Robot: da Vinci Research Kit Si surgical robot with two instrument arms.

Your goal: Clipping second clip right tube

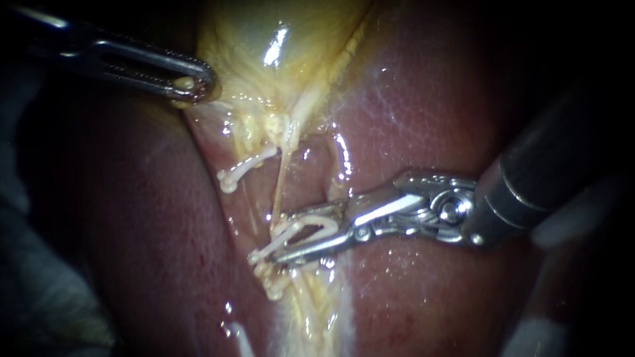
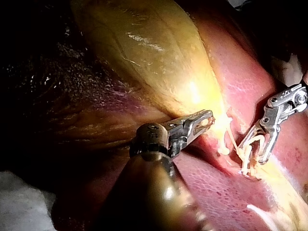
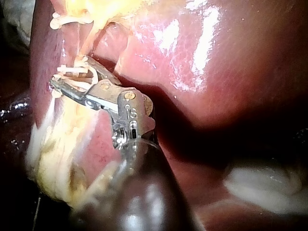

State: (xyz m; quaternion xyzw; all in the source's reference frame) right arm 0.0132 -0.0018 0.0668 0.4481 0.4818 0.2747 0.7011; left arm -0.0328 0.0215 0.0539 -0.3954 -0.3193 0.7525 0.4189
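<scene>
Closest to the camera is the thick dark shaft of my right instrument (image 1: 274,241), which comes in from the right and reaches across the liver (image 1: 423,112). Its two jaws stand a little apart and hold a white clip (image 1: 307,228) between them. Both jaws press on it, so it cannot fall out. The white clip is open like a small mouth, and the thin pale tube (image 1: 280,178) runs down from the gallbladder (image 1: 278,39) right into that mouth. I think this is the right tube that the task means, but the strands here lie close together and shiny, so I am not fully sure. The jaws lie across the tube, not along it, so the white clip can pinch it flat when it is squeezed.

Up and to the left, a shut clip (image 1: 246,168) already sits in place, apart from the jaws. The new one goes lower down, on the thin tube beside it.

My left instrument (image 1: 192,82) comes in from the upper left. Its jaws are closed on the yellow edge of the gallbladder and seem to pull it up and away — that makes the tube tight and straight, easy to reach. The white clip is not yet squeezed shut — that looks like the next thing to do.
</scene>
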